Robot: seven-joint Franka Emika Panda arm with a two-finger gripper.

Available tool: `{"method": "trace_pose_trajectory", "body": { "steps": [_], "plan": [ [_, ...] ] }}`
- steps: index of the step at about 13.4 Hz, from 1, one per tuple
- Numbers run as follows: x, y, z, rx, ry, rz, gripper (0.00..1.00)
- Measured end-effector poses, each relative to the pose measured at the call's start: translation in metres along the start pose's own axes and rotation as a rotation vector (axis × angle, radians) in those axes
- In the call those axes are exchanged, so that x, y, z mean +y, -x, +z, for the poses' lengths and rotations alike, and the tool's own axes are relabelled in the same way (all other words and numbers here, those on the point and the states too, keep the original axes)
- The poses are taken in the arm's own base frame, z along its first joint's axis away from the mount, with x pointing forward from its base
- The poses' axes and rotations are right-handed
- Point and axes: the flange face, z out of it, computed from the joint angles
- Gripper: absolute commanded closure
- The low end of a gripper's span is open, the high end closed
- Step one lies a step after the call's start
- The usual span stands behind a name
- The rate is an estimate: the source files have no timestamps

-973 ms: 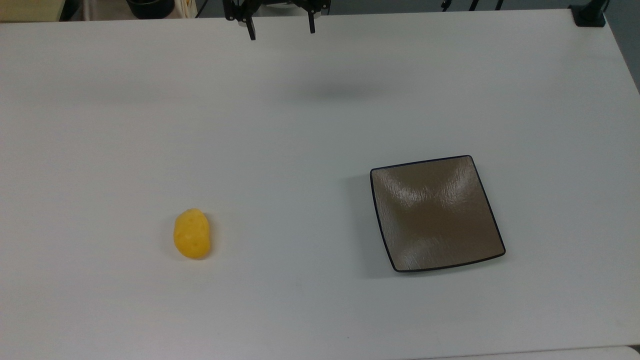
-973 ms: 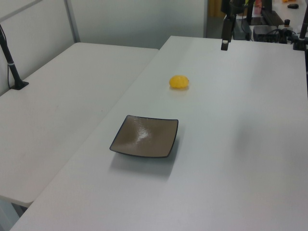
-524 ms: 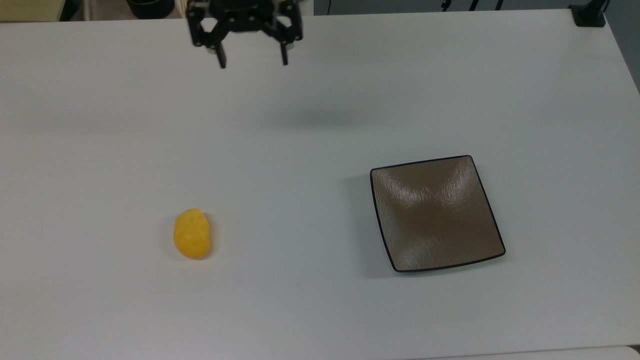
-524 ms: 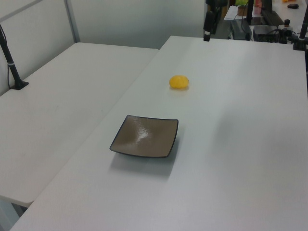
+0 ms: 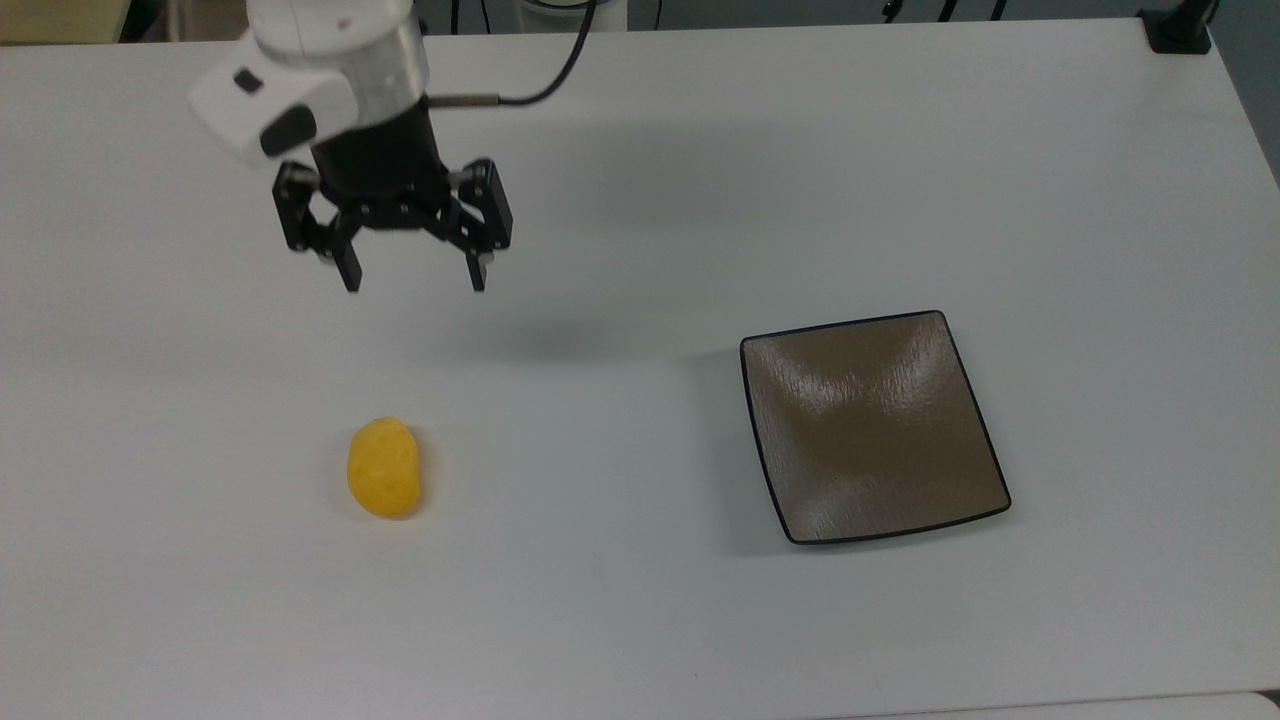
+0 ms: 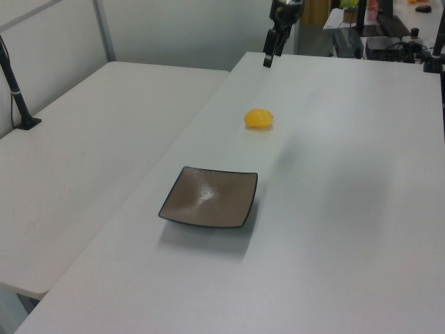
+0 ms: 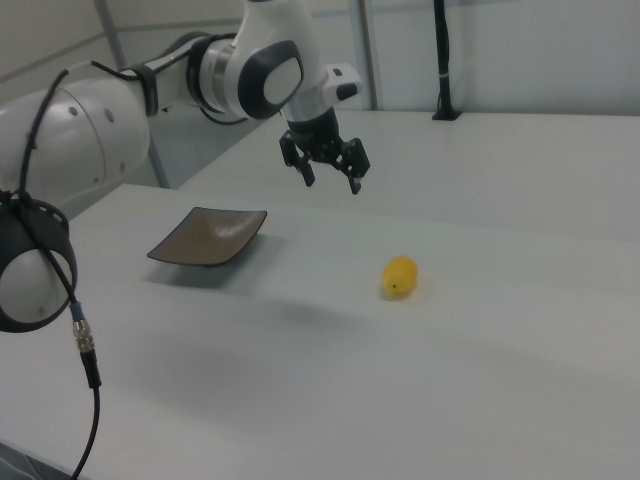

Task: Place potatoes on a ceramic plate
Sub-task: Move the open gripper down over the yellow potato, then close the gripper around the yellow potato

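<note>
1. Your table (image 5: 640, 620): bare white top between plate and potato.
2. Plate (image 5: 872, 426) lies flat, at the top view's right.
3. Gripper (image 5: 414, 283) hangs above the table, fingers wide, holding nothing.
4. Potato (image 5: 383, 481) lies well apart at the top view's left, long axis up-down.

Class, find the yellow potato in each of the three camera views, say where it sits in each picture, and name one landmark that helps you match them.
Top view: the potato lies lower left on the white table, well to the top view's left of the plate.
Left view: upper centre, beyond the plate.
Right view: right of centre, with the plate to the right view's left.
Shared landmark: the square brown plate.
</note>
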Motion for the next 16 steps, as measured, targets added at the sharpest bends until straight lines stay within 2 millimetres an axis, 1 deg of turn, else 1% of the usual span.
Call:
{"method": "trace_pose_trajectory", "body": {
  "steps": [2, 3, 6, 8, 11, 13, 16],
  "plan": [
    [0.005, -0.004, 0.030, -0.013, 0.003, -0.053, 0.00],
    [0.011, -0.006, 0.046, -0.018, 0.005, -0.065, 0.00],
    [0.028, -0.010, 0.093, -0.012, 0.016, -0.066, 0.00],
    [0.031, -0.014, 0.119, -0.014, 0.020, -0.065, 0.00],
    [0.041, -0.016, 0.153, 0.007, 0.051, -0.068, 0.00],
    [0.050, -0.016, 0.172, 0.015, 0.073, -0.067, 0.00],
    [0.054, -0.014, 0.198, 0.018, 0.109, -0.091, 0.00]
  ]
}}
